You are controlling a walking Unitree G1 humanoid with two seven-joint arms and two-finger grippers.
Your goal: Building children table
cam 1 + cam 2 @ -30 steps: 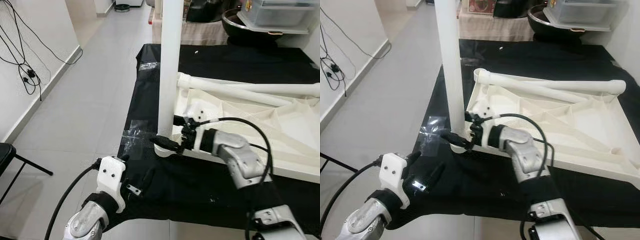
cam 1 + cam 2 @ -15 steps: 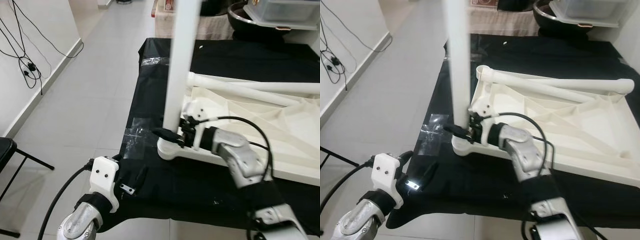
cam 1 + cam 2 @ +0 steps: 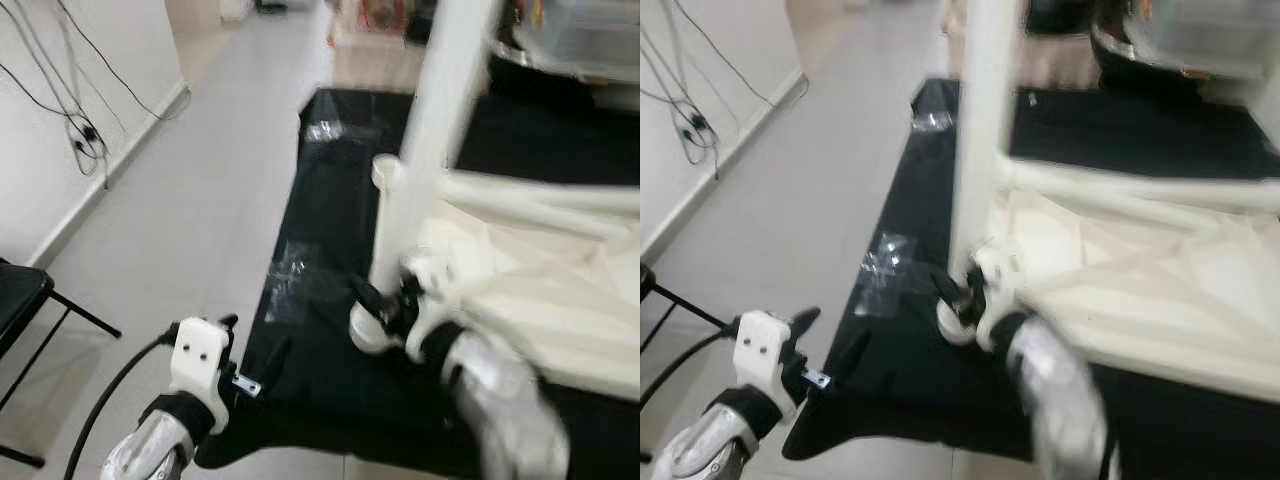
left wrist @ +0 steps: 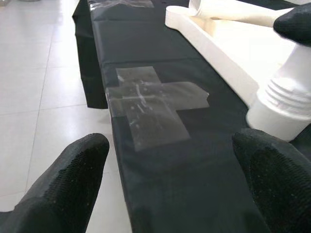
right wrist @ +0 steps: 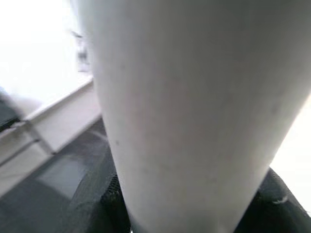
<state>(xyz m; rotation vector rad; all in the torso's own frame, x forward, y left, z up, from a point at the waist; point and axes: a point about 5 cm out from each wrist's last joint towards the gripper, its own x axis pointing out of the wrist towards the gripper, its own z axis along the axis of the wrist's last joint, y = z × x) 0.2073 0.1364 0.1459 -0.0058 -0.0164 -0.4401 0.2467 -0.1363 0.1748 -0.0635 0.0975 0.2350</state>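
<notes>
**Leg going into the corner socket**

The right tool [image 3: 385, 305] is clamped round the white table leg [image 3: 425, 150], standing upright at the near corner of the upturned tabletop [image 3: 540, 275] on the black-covered surface [image 4: 160, 43]. The left tool [image 4: 170, 182] hovers wide open, holding nothing. Judging by this, the leg is being seated; next likely comes twisting it home.
</notes>
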